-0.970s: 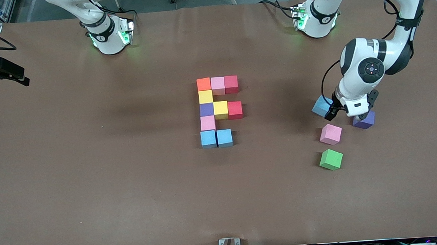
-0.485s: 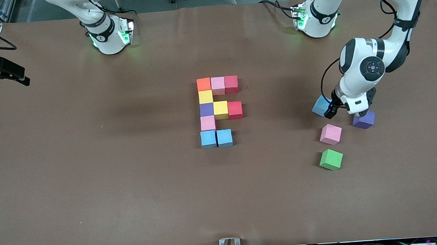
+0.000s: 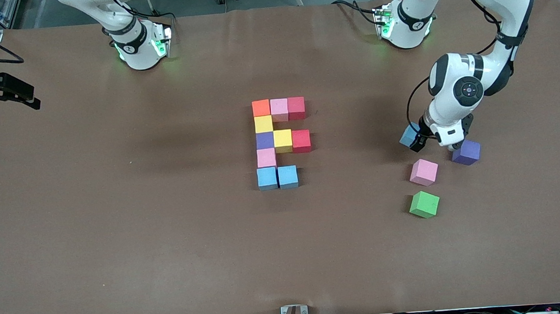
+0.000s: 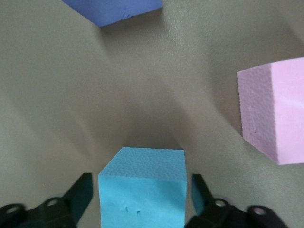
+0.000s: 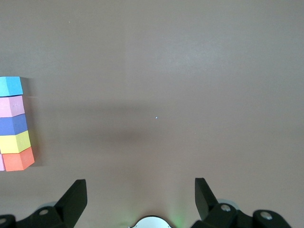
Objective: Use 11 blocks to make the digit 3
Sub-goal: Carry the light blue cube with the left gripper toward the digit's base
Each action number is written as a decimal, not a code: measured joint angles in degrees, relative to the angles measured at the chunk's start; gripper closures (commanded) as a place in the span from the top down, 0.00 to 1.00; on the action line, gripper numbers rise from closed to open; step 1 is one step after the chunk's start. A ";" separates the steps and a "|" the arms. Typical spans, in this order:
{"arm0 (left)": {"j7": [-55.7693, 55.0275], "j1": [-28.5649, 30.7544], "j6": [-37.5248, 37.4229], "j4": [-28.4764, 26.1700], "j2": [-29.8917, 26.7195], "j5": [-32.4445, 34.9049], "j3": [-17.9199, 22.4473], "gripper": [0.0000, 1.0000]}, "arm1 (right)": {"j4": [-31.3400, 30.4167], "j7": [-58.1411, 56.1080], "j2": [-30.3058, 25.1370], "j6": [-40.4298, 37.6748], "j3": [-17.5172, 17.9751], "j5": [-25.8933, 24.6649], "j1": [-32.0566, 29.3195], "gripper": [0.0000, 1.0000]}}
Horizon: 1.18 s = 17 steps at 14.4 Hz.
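Spanning the frame: brown table point(image 3: 117, 227). Mid-table, unfinished digit 3 point(image 3: 281, 142), ten cubes touching. Toward the left arm's end, left gripper point(image 4: 142, 202) straddles a light blue cube point(image 3: 409, 135), fingers just beside its sides; whether clamped, cannot tell. Right gripper point(image 5: 140, 197) waits, fingers apart.

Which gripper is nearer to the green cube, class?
The left. The left gripper sits at a light blue block, with the green cube closer to the front camera. The right gripper waits at the right arm's end of the table.
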 measured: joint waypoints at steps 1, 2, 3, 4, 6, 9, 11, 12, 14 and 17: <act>-0.19 -0.02 0.11 0.19 0.11 -0.06 -0.04 0.37 | 0.00 -0.01 0.00 0.00 0.08 0.00 0.10 1.00; -0.92 -0.10 0.15 0.70 0.23 -0.27 -0.11 0.30 | 0.00 -0.01 0.00 0.00 0.13 0.00 0.27 1.00; -2.17 -0.23 0.15 1.61 0.41 -0.63 -0.33 0.26 | 0.00 -0.01 0.00 0.00 0.19 0.00 0.40 1.00; -3.91 -0.34 -0.04 2.87 0.62 -0.81 -1.00 0.23 | 0.00 -0.01 0.00 0.00 0.23 0.00 0.43 1.00; -8.96 -0.55 -2.79 6.64 1.33 -0.95 -3.52 0.18 | 0.00 -0.01 0.00 -0.10 0.13 -0.04 0.41 1.00; -18.01 -1.12 -11.84 16.52 4.34 -1.01 -8.03 0.18 | 0.00 -0.01 -0.01 -0.17 -0.21 -0.23 0.31 1.00; -22.99 -2.12 -15.40 23.10 7.56 -1.06 -10.20 0.18 | 0.00 -0.01 -0.03 -0.17 -0.27 -0.41 0.31 1.00; -25.84 -3.29 -16.05 26.10 9.43 -1.06 -10.57 0.18 | 0.00 -0.01 -0.11 -0.16 -0.27 -0.45 0.31 1.00; -30.92 -6.51 -16.77 31.39 13.21 -1.07 -10.69 0.20 | 0.00 -0.01 -0.38 -0.02 -0.26 -0.46 0.31 1.00; -37.67 -10.91 -17.20 38.32 18.44 -1.07 -10.68 0.23 | 0.00 -0.01 -0.81 0.46 -0.26 -0.46 0.31 1.00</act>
